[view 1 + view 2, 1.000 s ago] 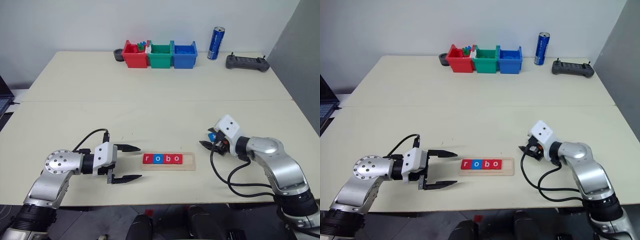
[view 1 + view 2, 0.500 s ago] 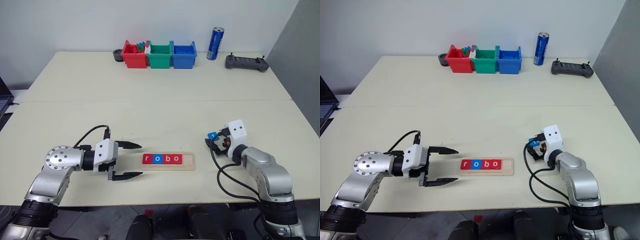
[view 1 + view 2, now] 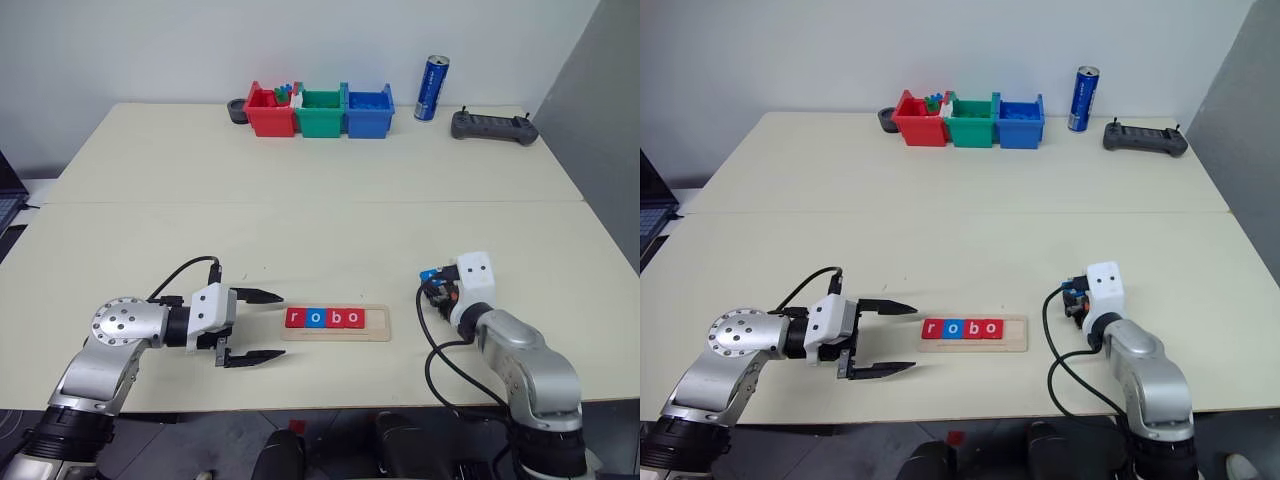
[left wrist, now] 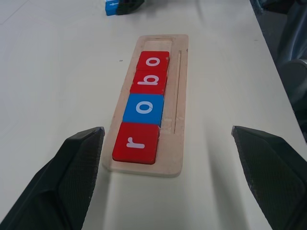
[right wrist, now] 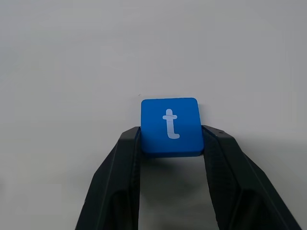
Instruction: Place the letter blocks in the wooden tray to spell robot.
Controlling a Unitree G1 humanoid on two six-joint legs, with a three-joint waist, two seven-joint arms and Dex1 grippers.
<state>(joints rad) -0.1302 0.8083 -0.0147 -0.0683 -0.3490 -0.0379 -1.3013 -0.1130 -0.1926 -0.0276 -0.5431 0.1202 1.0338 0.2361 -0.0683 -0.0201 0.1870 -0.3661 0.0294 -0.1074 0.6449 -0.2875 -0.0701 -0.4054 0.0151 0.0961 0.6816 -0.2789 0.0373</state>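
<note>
- the blue "t" block [image 5: 170, 126] is lying flat on the table [image 3: 330, 220], lower right of the frame, white letter facing up, well apart from its slot.
- the right gripper [image 5: 170, 143] is pinching its two sides, likely for lifting.
- the wooden tray [image 4: 177, 100], lower centre, is showing "robo" with the end slot waiting.
- the left gripper [image 3: 252, 325] is resting wide open beside the tray.

- wooden tray [image 4: 178, 103]: pale wood, near front edge of the cream tabletop [image 3: 320, 215]
- letter blocks [image 4: 145, 99] in tray: red r, blue o, red b, red o, white letters
- t block [image 5: 170, 126]: blue, white letter, between black fingers [image 5: 120, 167]
- bins [image 3: 320, 110] at far edge: red, green, blue
- can [image 3: 432, 87]: blue
</note>
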